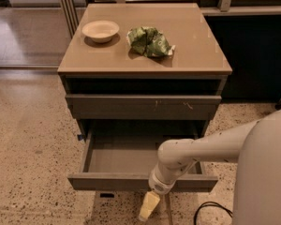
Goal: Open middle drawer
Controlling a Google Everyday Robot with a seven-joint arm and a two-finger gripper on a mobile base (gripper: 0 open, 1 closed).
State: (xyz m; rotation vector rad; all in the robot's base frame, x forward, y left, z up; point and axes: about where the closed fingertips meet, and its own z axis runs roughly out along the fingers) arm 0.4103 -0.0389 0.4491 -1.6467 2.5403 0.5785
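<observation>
Jaws parted or closed: this cannot be told, as the gripper points downward just in front of and below the front panel of the middle drawer, right of its centre. The drawer stands pulled well out of the cabinet, its long axis running left to right, so its front lies just behind and above the gripper; any further pull would likely run toward the camera

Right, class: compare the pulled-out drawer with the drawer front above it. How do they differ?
The middle drawer stands open, its inside showing; the upper drawer front is pushed in. The upper drawer front bears pale scratches; the middle drawer's front looks plain. The gripper hangs just below the middle drawer's front edge, away from the upper one. Both are grey and handleless.
</observation>
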